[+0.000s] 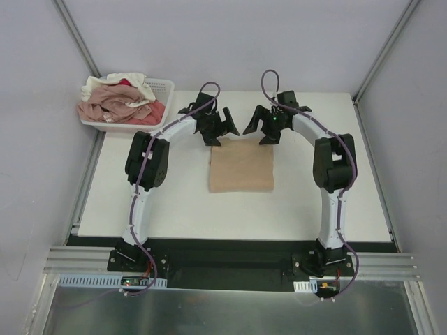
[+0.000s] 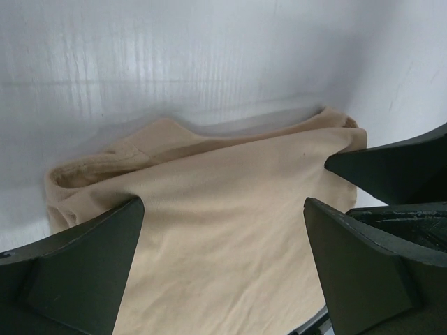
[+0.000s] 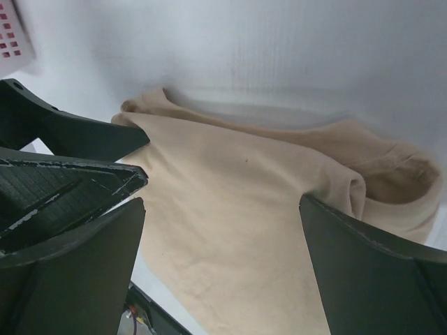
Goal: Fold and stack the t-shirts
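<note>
Both arms are hunched in toward the middle of the table (image 1: 174, 209). The left gripper (image 1: 222, 132) and right gripper (image 1: 260, 134) have their jaws spread wide and nothing in either one. They're nearly tip to tip, right at the far edge of the tan shirt (image 1: 241, 167), left one over its far-left corner, right one over its far-right corner. From the wrist cams the fingers look just above the cloth rather than on it, though I can't say for sure. The shirt's folded into a neat, almost square pad, a touch wider across than deep, lying flat and running from the grippers back toward the arm bases, pretty much centred so neither arm is closer. The rest of the shirts (image 1: 115, 103) are a pink, cream and red heap in the white basket (image 1: 166, 87) at the far-left corner. My guess is the left arm goes for those, since it's clearly the nearer one.
</note>
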### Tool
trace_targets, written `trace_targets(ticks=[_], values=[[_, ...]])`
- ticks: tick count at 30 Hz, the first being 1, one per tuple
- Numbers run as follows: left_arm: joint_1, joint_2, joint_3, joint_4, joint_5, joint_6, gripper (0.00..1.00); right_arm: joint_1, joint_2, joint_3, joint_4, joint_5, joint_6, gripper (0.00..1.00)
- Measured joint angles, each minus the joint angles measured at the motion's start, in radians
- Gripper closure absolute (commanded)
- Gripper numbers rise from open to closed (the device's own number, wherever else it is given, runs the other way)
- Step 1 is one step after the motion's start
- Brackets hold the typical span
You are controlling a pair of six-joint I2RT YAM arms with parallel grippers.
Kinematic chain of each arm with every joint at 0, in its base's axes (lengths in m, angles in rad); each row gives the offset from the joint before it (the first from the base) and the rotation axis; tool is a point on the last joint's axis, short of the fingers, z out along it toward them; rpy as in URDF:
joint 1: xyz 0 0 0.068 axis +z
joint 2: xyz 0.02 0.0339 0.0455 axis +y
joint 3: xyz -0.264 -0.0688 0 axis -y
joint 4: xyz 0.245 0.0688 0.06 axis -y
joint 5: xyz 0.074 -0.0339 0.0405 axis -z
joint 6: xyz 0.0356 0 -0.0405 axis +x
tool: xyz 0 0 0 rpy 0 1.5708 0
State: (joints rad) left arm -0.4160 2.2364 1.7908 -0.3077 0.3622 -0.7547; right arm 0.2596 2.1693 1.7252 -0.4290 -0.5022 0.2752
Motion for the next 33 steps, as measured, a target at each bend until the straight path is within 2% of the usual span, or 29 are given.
trace_targets(ticks=[8, 14, 20, 25, 30, 33], values=[[0.01, 0.077, 0.085, 0.01, -0.004, 0.016, 0.01, -0.015, 0.105, 0.08, 0.014, 0.02, 0.001, 0.03], [0.011, 0.079, 0.085, 0.019, 0.011, 0.043, 0.01, -0.016, 0.105, 0.091, -0.002, 0.039, -0.045, 0.03], [0.011, 0.052, 0.085, 0.01, 0.02, 0.066, 0.01, -0.016, 0.08, 0.121, -0.093, 0.079, -0.119, 0.03], [0.012, -0.128, 0.014, -0.002, -0.016, 0.087, 0.01, -0.015, -0.093, 0.07, -0.145, 0.151, -0.174, 0.03], [0.012, -0.462, -0.206, 0.034, -0.087, 0.093, 0.01, -0.006, -0.373, -0.119, -0.138, 0.244, -0.206, 0.03], [0.012, -0.65, -0.392, 0.053, -0.142, 0.09, 0.01, -0.001, -0.454, -0.236, -0.128, 0.295, -0.209, 0.03]])
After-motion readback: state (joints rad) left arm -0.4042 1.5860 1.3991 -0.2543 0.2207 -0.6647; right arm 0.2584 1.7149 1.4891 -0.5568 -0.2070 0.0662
